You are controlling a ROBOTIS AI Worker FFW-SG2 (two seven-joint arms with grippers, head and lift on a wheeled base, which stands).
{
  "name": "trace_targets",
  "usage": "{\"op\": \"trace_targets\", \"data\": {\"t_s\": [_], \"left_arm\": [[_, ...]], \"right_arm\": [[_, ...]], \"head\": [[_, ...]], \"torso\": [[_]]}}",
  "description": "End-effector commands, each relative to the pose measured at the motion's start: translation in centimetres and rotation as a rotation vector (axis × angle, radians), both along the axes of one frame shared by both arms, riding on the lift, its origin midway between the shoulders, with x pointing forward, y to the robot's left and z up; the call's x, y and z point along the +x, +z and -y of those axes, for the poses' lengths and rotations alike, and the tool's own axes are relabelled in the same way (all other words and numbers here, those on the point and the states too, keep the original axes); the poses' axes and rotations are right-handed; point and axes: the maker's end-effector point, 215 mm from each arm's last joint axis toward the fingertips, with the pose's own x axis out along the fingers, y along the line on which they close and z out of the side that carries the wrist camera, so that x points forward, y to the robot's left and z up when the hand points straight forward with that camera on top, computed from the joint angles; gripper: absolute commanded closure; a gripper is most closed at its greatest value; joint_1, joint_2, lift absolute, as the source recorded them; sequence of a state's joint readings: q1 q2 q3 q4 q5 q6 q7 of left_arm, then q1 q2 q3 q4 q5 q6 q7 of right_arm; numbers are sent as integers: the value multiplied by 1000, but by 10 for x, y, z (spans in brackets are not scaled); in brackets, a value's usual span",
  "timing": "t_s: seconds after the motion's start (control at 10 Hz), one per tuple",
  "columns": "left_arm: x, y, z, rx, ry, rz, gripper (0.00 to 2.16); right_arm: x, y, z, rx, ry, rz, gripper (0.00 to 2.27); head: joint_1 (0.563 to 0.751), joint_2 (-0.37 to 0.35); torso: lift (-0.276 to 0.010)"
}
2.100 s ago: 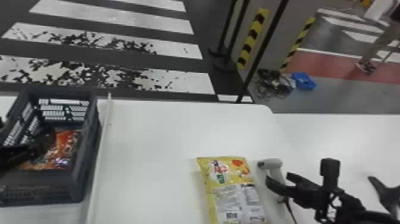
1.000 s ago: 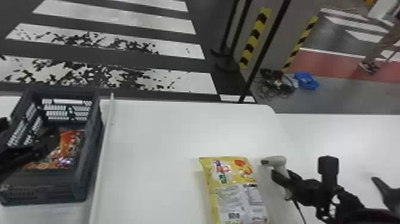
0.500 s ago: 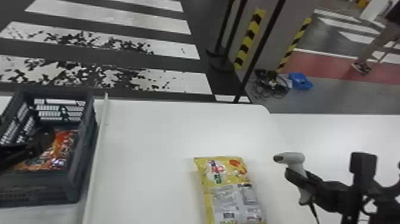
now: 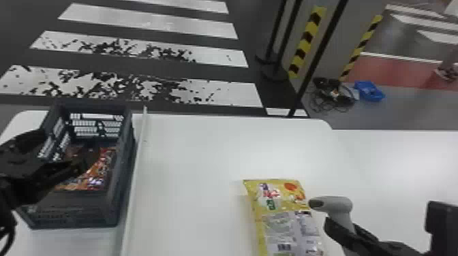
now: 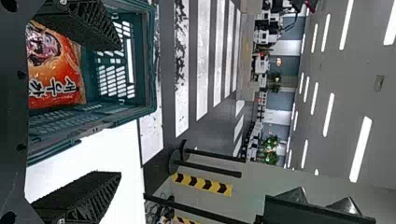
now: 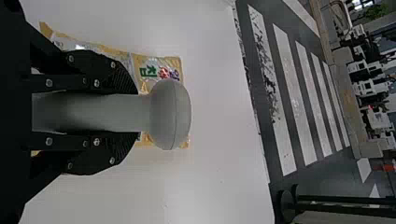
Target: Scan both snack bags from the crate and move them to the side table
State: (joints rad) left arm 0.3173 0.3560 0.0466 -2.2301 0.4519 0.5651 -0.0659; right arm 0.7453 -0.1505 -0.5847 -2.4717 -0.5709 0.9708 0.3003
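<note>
This looks like an indoor lab or test hall: zebra stripes [image 4: 150, 23] on dark floor at upper left in the head view, black-and-yellow tape [image 4: 306, 41] at upper right, ceiling strip lights [image 5: 361, 149], white equipment [image 5: 266, 37].

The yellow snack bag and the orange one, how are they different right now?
The yellow snack bag lies on the white table; the orange snack bag is down inside the crate. The yellow bag shows a pale printed panel with a barcode; the orange bag shows a picture and large dark lettering. Both are shiny, printed packets.
</note>
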Motion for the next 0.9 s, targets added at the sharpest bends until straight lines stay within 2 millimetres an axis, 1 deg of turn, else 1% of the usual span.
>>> {"op": "trace_targets", "data": {"t_s": [0.0,0.2,0.4,0.6,0.7,0.8], "left_arm": [[0,2,2,-5,-6,5,33],[2,2,5,-18,-6,16,33],[4,1,12,-27,-14,17,33],[4,0,17,-32,-19,16,33],[4,1,17,-31,-19,18,33],[3,2,17,-31,-19,19,33]], "right_arm": [[-16,-3,-32,42,16,-31,2240],[-36,-10,-48,30,37,-80,2243],[-58,-21,-60,34,58,-144,2240],[-70,-30,-73,33,83,-179,2243],[-72,-36,-81,30,100,-189,2243],[-69,-39,-85,30,106,-187,2243]], "head": [[695,-195],[695,-144],[695,-127],[695,-122],[695,-117],[695,-113]], "torso": [[-95],[-95],[-95],[-95],[-95],[-95]]}}
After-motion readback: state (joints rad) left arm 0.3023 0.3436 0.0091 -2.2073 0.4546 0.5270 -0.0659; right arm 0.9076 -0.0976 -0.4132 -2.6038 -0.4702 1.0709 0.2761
